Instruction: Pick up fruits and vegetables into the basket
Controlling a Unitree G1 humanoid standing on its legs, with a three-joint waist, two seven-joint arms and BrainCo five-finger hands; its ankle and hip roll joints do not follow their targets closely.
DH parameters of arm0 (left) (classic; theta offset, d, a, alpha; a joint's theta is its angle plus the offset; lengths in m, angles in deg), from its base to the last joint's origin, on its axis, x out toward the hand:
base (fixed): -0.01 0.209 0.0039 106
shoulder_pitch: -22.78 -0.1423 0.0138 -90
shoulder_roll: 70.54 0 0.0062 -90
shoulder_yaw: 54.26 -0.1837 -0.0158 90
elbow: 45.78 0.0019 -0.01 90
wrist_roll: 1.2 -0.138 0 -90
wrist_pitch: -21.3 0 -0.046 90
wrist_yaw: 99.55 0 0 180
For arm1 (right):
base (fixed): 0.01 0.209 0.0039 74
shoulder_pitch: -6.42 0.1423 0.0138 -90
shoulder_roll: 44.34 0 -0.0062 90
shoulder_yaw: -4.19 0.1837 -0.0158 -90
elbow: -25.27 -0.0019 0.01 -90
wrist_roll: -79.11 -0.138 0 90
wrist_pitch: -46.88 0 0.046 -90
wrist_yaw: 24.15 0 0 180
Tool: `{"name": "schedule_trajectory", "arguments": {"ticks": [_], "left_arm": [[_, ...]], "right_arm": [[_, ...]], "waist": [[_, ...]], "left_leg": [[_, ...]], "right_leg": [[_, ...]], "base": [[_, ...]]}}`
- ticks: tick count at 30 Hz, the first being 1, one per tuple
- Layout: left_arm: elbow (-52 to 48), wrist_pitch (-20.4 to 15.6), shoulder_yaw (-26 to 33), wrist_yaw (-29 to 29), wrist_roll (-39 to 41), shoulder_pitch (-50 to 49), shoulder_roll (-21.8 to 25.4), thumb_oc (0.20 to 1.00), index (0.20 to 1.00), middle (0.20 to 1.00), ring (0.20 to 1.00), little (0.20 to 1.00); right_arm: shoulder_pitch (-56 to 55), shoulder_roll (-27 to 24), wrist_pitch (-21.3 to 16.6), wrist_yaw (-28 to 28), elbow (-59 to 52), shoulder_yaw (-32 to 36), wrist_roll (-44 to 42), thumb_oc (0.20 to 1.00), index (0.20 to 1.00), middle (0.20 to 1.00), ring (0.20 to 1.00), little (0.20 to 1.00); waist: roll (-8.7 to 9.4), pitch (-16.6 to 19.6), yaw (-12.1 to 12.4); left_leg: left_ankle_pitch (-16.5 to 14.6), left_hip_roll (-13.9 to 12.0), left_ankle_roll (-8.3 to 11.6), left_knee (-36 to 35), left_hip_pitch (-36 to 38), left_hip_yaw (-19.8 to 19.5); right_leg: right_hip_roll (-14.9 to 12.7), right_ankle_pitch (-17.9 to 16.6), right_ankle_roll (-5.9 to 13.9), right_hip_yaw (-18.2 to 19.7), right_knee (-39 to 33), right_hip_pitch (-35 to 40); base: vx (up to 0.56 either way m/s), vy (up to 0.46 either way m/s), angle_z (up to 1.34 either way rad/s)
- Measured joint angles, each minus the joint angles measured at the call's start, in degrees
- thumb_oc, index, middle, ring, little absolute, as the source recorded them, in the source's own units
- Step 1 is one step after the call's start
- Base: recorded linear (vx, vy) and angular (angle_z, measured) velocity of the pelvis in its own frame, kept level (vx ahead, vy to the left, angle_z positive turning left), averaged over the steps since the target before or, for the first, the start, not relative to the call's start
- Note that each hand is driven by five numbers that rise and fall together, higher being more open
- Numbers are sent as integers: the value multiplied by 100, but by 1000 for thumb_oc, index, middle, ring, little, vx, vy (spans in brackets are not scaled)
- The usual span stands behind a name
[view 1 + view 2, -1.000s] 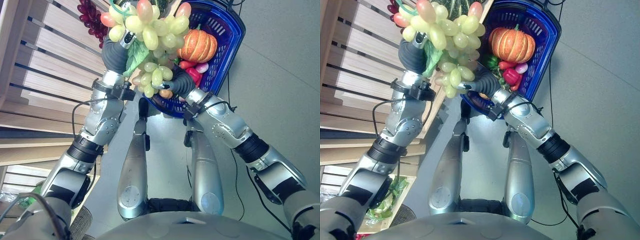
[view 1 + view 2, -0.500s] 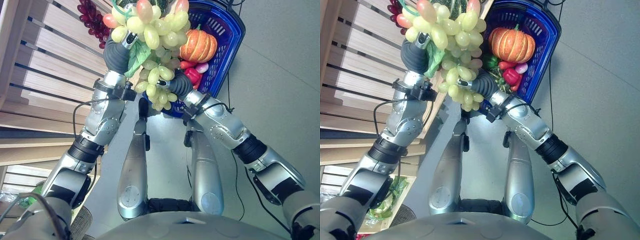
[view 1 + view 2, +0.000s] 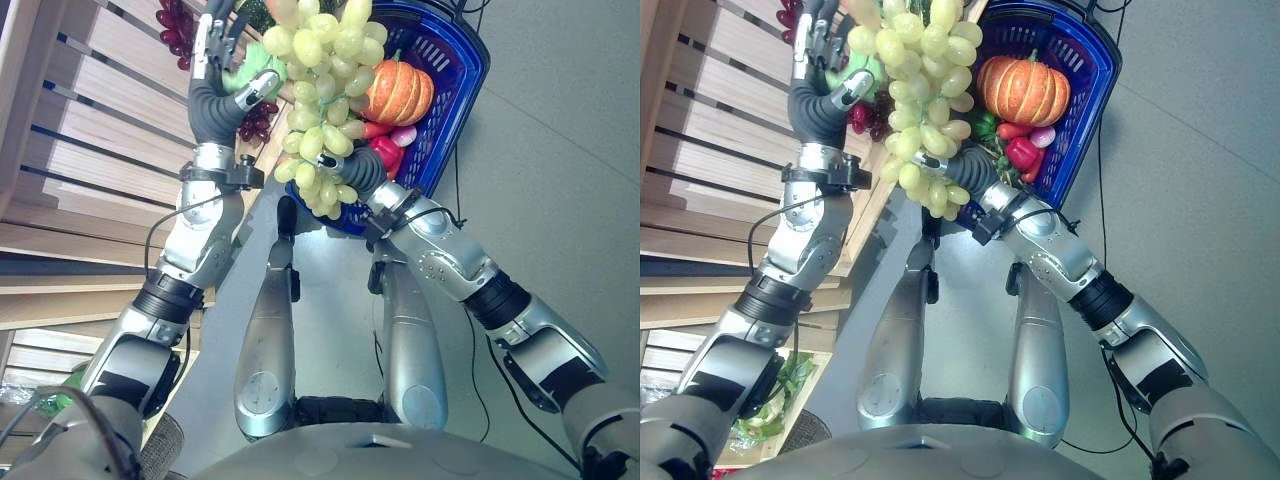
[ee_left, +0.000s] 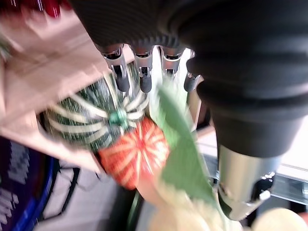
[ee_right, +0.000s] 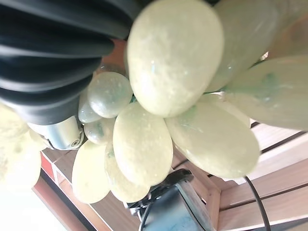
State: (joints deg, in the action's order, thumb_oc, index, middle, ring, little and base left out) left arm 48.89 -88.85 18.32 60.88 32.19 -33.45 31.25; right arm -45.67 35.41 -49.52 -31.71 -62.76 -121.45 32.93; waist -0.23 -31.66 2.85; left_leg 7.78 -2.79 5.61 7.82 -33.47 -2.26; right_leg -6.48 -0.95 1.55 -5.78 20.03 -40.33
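A big bunch of green grapes (image 3: 322,80) is held up over the near rim of the blue basket (image 3: 455,60). My right hand (image 3: 362,172) grips it from below, a dark fingertip curled onto the lower grapes. The right wrist view shows grapes (image 5: 173,57) pressed close against that hand. My left hand (image 3: 213,60) is open beside the bunch at the shelf edge, its fingers (image 4: 134,67) straight, with a green leaf (image 4: 178,134) just past them. In the basket lie an orange pumpkin (image 3: 397,92), a red pepper (image 3: 386,148) and a pink radish (image 3: 404,135).
A slatted wooden shelf (image 3: 90,130) runs along my left. On it are dark red grapes (image 3: 175,25), a striped green squash (image 4: 91,115) and a small red-orange pumpkin (image 4: 134,154). Grey floor (image 3: 560,150) lies to the right of the basket.
My left hand has let go of the top of the grape bunch and swung down toward the shelf with fingers straight. The bunch stays in my right hand.
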Motion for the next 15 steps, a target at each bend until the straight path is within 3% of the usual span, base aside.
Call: {"name": "schedule_trajectory", "arguments": {"ticks": [15], "left_arm": [[1921, 261, 192, -997, -1042, 487, 138, 1000, 1000, 1000, 1000, 1000]], "right_arm": [[60, 16, -331, 725, 1042, 373, -103, 200, 200, 200, 200, 200]], "waist": [[-2, 1, -58]], "left_leg": [[1, 3, -1, -8, -1, 60]], "right_leg": [[-5, 0, 1, 37, 6, -42]], "base": [[1, 37, -1]]}}
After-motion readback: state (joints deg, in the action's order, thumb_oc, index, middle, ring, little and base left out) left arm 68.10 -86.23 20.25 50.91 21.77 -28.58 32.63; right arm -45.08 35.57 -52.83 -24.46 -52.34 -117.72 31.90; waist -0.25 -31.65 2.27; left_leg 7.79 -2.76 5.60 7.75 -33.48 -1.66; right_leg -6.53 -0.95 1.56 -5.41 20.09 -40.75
